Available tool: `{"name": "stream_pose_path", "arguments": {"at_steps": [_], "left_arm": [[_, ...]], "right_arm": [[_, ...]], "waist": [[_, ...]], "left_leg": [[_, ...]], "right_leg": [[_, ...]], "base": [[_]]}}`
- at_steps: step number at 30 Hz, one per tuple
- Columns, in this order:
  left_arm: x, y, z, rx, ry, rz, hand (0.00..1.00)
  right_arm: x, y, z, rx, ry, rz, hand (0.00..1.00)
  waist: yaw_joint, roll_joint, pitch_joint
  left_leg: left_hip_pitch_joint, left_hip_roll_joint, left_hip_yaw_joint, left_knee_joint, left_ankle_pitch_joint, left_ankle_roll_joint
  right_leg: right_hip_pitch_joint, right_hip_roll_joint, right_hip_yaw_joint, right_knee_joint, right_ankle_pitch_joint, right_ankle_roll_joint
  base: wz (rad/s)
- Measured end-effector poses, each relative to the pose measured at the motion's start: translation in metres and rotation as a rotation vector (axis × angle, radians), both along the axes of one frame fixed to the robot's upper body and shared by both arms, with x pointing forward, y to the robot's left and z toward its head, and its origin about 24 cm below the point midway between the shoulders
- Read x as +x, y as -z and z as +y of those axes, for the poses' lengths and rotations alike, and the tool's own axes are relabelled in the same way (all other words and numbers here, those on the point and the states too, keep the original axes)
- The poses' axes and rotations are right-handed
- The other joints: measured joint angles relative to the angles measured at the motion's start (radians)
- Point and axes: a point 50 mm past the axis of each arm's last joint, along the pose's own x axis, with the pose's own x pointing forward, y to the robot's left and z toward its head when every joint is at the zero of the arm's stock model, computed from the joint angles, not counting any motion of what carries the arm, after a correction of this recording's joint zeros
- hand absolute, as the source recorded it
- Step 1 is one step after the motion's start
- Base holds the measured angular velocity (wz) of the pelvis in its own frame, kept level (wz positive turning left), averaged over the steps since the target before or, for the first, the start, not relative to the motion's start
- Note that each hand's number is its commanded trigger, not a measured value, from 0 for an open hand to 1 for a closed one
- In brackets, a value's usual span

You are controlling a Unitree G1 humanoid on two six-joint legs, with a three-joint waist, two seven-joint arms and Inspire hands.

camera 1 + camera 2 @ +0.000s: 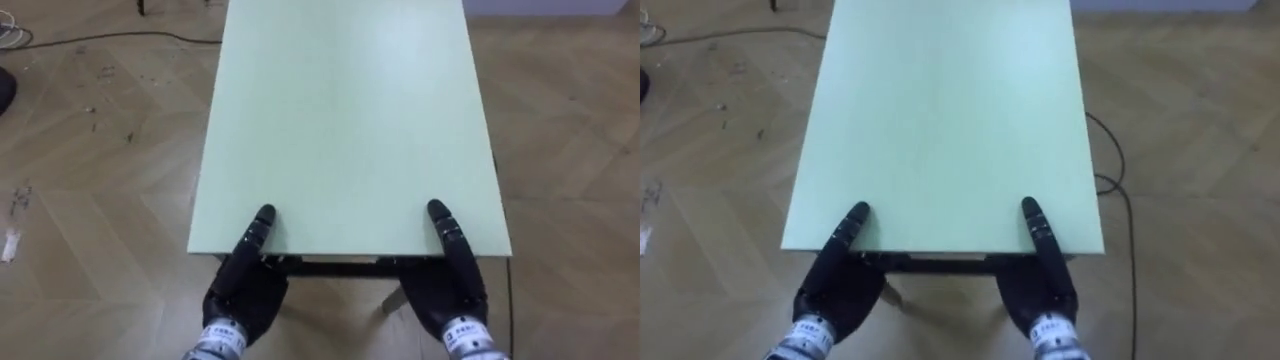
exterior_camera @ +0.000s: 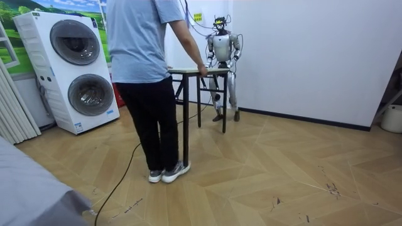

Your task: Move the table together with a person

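Here, the pale green table (image 1: pixel 350 120) stands between robot and person (image 2: pixel 141 56); left hand (image 1: pixel 245 288) and right hand (image 1: pixel 447 290) sit at its near edge, whether closed on it I cannot tell; the person holds the far edge; bare floor (image 2: pixel 282 169) lies open toward the room view's right.

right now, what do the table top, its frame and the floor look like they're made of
Table top: pale green, smooth and matte, uniform with a thin edge, probably laminated board. Frame: dark, slim straight legs and bars, likely painted metal. Floor: wood or wood-look planks in herringbone, visible grain and scuffs.
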Motion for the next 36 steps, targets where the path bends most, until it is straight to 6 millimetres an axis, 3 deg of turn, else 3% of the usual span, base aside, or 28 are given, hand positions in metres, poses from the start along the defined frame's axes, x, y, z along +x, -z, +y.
{"name": "stream_pose_path", "arguments": {"at_steps": [1,3,4,5,6,7,8,9,10,11,12,13,15,17,18,19,20,21,22,23,24,25,26,28,29,30,32,36], "left_arm": [[0.003,-0.002,-0.002,-0.004,0.006,-0.011,1.0],[0.011,-0.007,-0.006,-0.006,0.026,-0.037,1.0],[0.016,-0.01,-0.007,-0.005,0.034,-0.057,1.0],[0.021,-0.014,-0.008,0.008,0.047,-0.075,1.0],[0.024,-0.015,-0.01,0.009,0.051,-0.08,1.0],[0.026,-0.016,-0.013,0.007,0.065,-0.085,1.0],[0.028,-0.014,-0.014,0.012,0.063,-0.086,1.0],[0.026,-0.011,-0.012,0.015,0.048,-0.085,1.0],[0.021,-0.008,-0.001,0.027,0.006,-0.105,1.0],[0.018,-0.01,0.004,0.022,-0.015,-0.152,1.0],[0.019,-0.01,0.001,0.01,-0.017,-0.159,1.0],[0.021,-0.009,-0.005,-0.005,-0.008,-0.145,1.0],[0.021,-0.005,-0.008,0.0,0.017,-0.106,1.0],[0.02,-0.002,-0.006,0.013,0.02,-0.089,1.0],[0.019,-0.001,-0.006,0.014,0.021,-0.081,1.0],[0.017,0.003,-0.006,0.008,0.02,-0.062,1.0],[0.016,0.004,-0.008,-0.001,0.021,-0.055,1.0],[0.016,0.004,-0.008,-0.002,0.02,-0.054,1.0],[0.015,0.005,-0.009,-0.002,0.024,-0.045,1.0],[0.013,0.008,-0.013,0.004,0.048,-0.026,1.0],[0.013,0.008,-0.014,0.009,0.06,-0.022,1.0],[0.013,0.008,-0.015,0.018,0.077,-0.024,1.0],[0.012,0.008,-0.017,0.017,0.087,-0.023,1.0],[0.013,0.007,-0.016,0.016,0.087,-0.025,1.0],[0.013,0.007,-0.016,0.021,0.088,-0.027,1.0],[0.014,0.007,-0.014,0.027,0.085,-0.031,1.0],[0.014,0.005,-0.01,0.032,0.068,-0.037,1.0],[0.015,0.003,-0.006,0.053,0.05,-0.055,1.0]], "right_arm": [[0.001,-0.002,-0.001,-0.005,0.008,-0.013,1.0],[0.005,-0.007,-0.005,-0.009,0.027,-0.037,1.0],[0.008,-0.01,-0.006,-0.008,0.038,-0.052,1.0],[0.01,-0.011,-0.008,-0.007,0.05,-0.059,1.0],[0.01,-0.011,-0.009,-0.004,0.055,-0.064,1.0],[0.011,-0.012,-0.012,-0.006,0.067,-0.074,1.0],[0.013,-0.012,-0.014,-0.006,0.061,-0.074,1.0],[0.014,-0.011,-0.013,-0.004,0.048,-0.068,1.0],[0.019,-0.01,-0.003,0.017,0.002,-0.068,1.0],[0.019,-0.014,0.004,0.021,-0.02,-0.105,1.0],[0.019,-0.016,0.003,0.019,-0.018,-0.12,1.0],[0.021,-0.016,-0.002,0.006,0.001,-0.121,1.0],[0.018,-0.009,-0.007,-0.007,0.014,-0.091,1.0],[0.015,-0.005,-0.007,0.005,0.015,-0.066,1.0],[0.013,-0.003,-0.008,0.003,0.012,-0.059,1.0],[0.012,-0.001,-0.008,0.003,0.005,-0.046,1.0],[0.011,0.0,-0.009,0.002,0.004,-0.041,1.0],[0.011,0.0,-0.009,0.003,0.003,-0.038,1.0],[0.009,0.001,-0.011,0.002,0.008,-0.027,1.0],[0.001,0.006,-0.015,-0.002,0.028,-0.001,1.0],[-0.004,0.007,-0.016,0.005,0.043,0.009,1.0],[-0.009,0.008,-0.019,0.018,0.064,0.018,1.0],[-0.011,0.009,-0.018,0.026,0.067,0.021,1.0],[-0.011,0.008,-0.016,0.028,0.069,0.018,1.0],[-0.011,0.008,-0.014,0.029,0.068,0.017,1.0],[-0.01,0.007,-0.012,0.031,0.067,0.015,1.0],[-0.006,0.006,-0.007,0.036,0.052,0.014,1.0],[-0.003,0.004,-0.002,0.045,0.048,0.008,1.0]], "waist": [[-0.028,0.006,-0.0008],[-0.041,0.022,-0.0008],[-0.057,0.032,-0.0002],[-0.074,0.032,-0.0005],[-0.083,0.03,-0.0013],[-0.094,0.031,-0.0009],[-0.097,0.033,0.003],[-0.101,0.045,0.007],[-0.101,0.039,0.0016],[-0.108,0.004,-0.0035],[-0.102,0.01,-0.003],[-0.098,0.014,-0.0017],[-0.111,0.004,-0.0054],[-0.112,-0.028,-0.0053],[-0.111,-0.03,-0.0062],[-0.118,-0.033,-0.0065],[-0.125,-0.036,-0.0061],[-0.126,-0.039,-0.006],[-0.126,-0.034,-0.0013],[-0.138,-0.023,-0.001],[-0.14,-0.024,-0.0017],[-0.144,-0.028,-0.0028],[-0.142,-0.029,-0.003],[-0.113,-0.031,-0.0031],[-0.078,-0.037,-0.0036],[-0.066,-0.038,-0.003],[-0.024,-0.037,-0.0043],[-0.023,-0.057,-0.0048]], "left_leg": [[0.066,0.028,-0.008,-0.053,0.003,-0.006],[0.176,0.042,-0.023,-0.217,0.016,-0.027],[0.229,0.038,-0.025,-0.366,-0.032,-0.092],[0.253,0.015,-0.017,-0.484,-0.06,-0.103],[0.261,-0.002,-0.013,-0.531,-0.061,-0.103],[0.279,-0.038,-0.011,-0.611,-0.055,-0.095],[0.32,-0.075,-0.026,-0.675,-0.053,-0.087],[0.329,-0.079,-0.036,-0.688,-0.063,-0.073],[0.311,-0.078,-0.06,-0.676,-0.081,-0.055],[0.261,-0.117,-0.066,-0.638,-0.109,-0.057],[0.251,-0.132,-0.047,-0.62,-0.129,-0.051],[0.236,-0.139,-0.039,-0.601,-0.147,-0.046],[0.241,-0.166,-0.04,-0.616,-0.15,-0.035],[0.231,-0.206,-0.008,-0.618,-0.154,0.006],[0.226,-0.216,0.0,-0.606,-0.151,0.013],[0.213,-0.237,0.016,-0.584,-0.141,0.032],[0.195,-0.258,0.033,-0.575,-0.13,0.052],[0.183,-0.268,0.049,-0.57,-0.123,0.064],[0.168,-0.247,0.132,-0.551,-0.115,0.077],[0.17,-0.214,0.21,-0.54,-0.104,0.071],[0.172,-0.204,0.235,-0.543,-0.096,0.069],[0.17,-0.196,0.281,-0.549,-0.077,0.069],[0.169,-0.198,0.316,-0.552,-0.065,0.074],[0.166,-0.201,0.354,-0.536,-0.065,0.077],[0.16,-0.204,0.361,-0.511,-0.065,0.077],[0.151,-0.205,0.34,-0.502,-0.065,0.077],[0.13,-0.222,0.193,-0.508,-0.06,0.069],[0.113,-0.231,0.172,-0.524,-0.04,0.075]], "right_leg": [[-0.031,-0.002,-0.022,0.022,0.001,-0.001],[-0.096,-0.005,-0.023,0.07,0.001,-0.001],[-0.147,-0.011,-0.012,0.114,0.004,0.004],[-0.2,-0.025,0.044,0.148,0.015,0.021],[-0.223,-0.034,0.085,0.163,0.024,0.029],[-0.27,-0.05,0.142,0.208,0.044,0.039],[-0.366,-0.082,0.161,0.359,0.065,0.018],[-0.418,-0.065,0.183,0.396,0.06,0.014],[-0.454,0.024,0.219,0.236,0.093,-0.001],[-0.454,0.029,0.184,0.104,0.232,-0.058],[-0.452,0.001,0.147,0.1,0.233,-0.052],[-0.456,-0.016,0.153,0.11,0.241,-0.049],[-0.439,-0.04,0.165,0.1,0.258,-0.025],[-0.423,-0.064,0.186,0.036,0.334,-0.007],[-0.412,-0.067,0.191,0.008,0.369,0.003],[-0.382,-0.079,0.195,-0.06,0.448,0.023],[-0.365,-0.085,0.217,-0.134,0.542,0.065],[-0.362,-0.092,0.234,-0.161,0.589,0.104],[-0.359,-0.107,0.233,-0.114,0.564,0.12],[-0.353,-0.121,0.207,0.079,0.358,0.079],[-0.344,-0.135,0.194,0.169,0.266,0.072],[-0.313,-0.148,0.193,0.312,0.129,0.075],[-0.265,-0.163,0.199,0.409,0.041,0.083],[-0.181,-0.186,0.205,0.457,-0.041,0.091],[-0.144,-0.182,0.224,0.407,-0.07,0.113],[-0.138,-0.169,0.227,0.37,-0.072,0.115],[-0.096,-0.12,0.224,0.245,-0.07,0.113],[-0.073,-0.106,0.226,0.139,-0.054,0.098]], "base": [[0.57],[0.38],[0.4],[0.48],[0.47],[0.13],[-0.13],[-0.66],[-0.5],[-0.37],[0.11],[0.23],[0.34],[0.06],[-0.13],[0.0],[0.0],[0.11],[0.41],[0.59],[0.76],[0.55],[0.39],[-0.23],[-0.61],[-0.82],[-0.63],[-0.1]]}}
